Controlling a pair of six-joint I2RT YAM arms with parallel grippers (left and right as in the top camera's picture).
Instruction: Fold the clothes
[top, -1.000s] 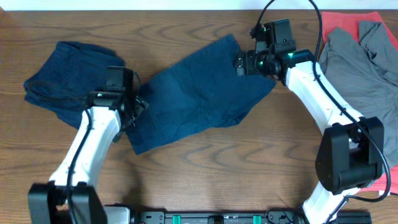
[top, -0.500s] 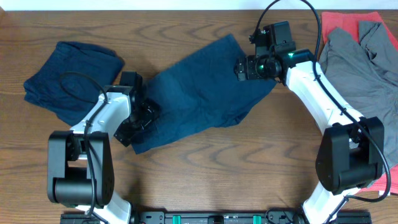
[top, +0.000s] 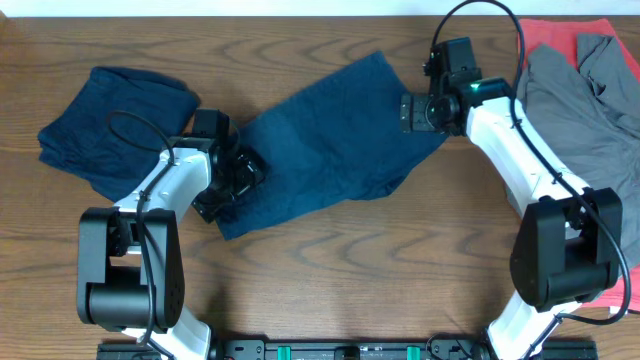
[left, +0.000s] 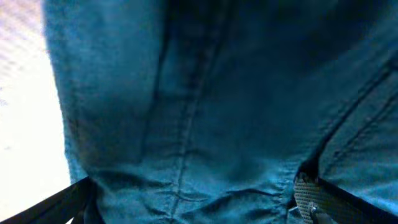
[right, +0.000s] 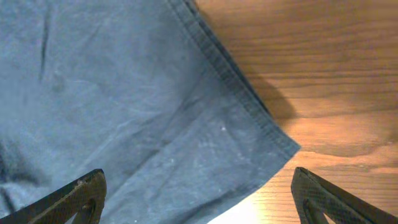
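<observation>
Overhead view of a wooden table (top: 330, 260) with two white robot arms reaching in from the near edge. Navy shorts (top: 320, 145) lie spread flat and slanted across the middle of the table, between the two grippers.

The left gripper (top: 235, 178) sits on the shorts' lower left edge. In the left wrist view its fingers (left: 308, 199) stand wide apart at the bottom corners, not clamped on anything. The blue fabric (left: 205, 106) fills nearly everything between and ahead of them, very close to the camera. A stitched seam (left: 189, 124) runs forward from the gap between the fingers, and a pale strip of table shows beyond the left finger.

The right gripper (top: 412, 110) hovers at the shorts' right edge. In the right wrist view its fingers (right: 87, 193) are also spread wide. A hemmed corner of the shorts (right: 273, 140) lies ahead of the gap, nearer the right finger, with bare wood past it.

A folded navy garment (top: 110, 125) rests well outside the left gripper, at the table's left side. A grey T-shirt (top: 590, 120) lies outside the right arm, partly covering a red-orange cloth (top: 560, 32).
</observation>
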